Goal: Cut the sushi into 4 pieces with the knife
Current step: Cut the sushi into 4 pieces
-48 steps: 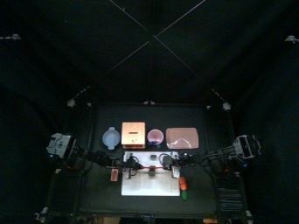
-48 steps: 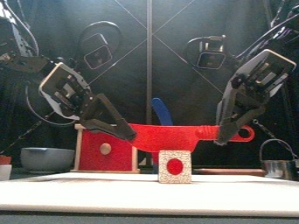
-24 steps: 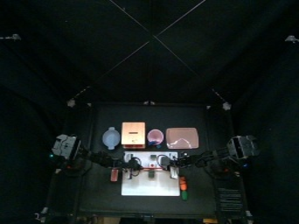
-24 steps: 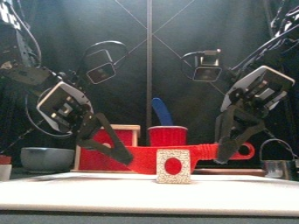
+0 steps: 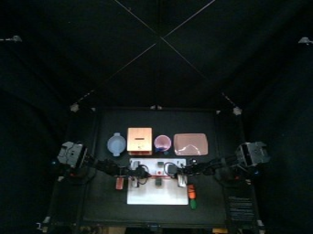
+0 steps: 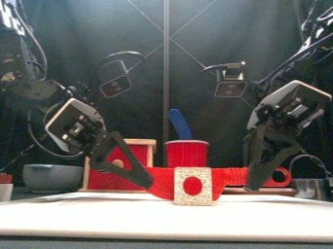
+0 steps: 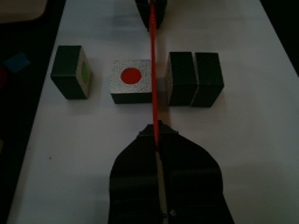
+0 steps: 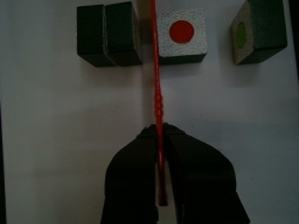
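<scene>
Both my grippers are on the red knife (image 6: 232,173). My left gripper (image 6: 132,177) is clamped tight on the blade tip end, with no gap between its jaws in the left wrist view. My right gripper (image 6: 255,170) is closed just as tight on the handle end, and the handle loop sticks out past it toward my right.

The knife's long axis runs left to right across the table. It is level, low over the white cutting board (image 7: 239,131), and shows edge-on in both wrist views. I cannot tell whether the edge touches the board.

The sushi roll (image 7: 132,80) lies on the board between my two grippers. Its row of pieces runs across the knife line, so front to back. It is already split:
- a double block (image 7: 197,79) of two dark green pieces touching each other on one side of the blade
- a red-dot piece (image 8: 181,33), showing a white face with a red dot, just on the other side
- an end piece (image 8: 257,33), showing a green dot, set apart from it by a gap

The blade sits in the gap between the double block and the red-dot piece.

In the front view a white face with a red dot stands in front of the knife and hides its middle.
</scene>
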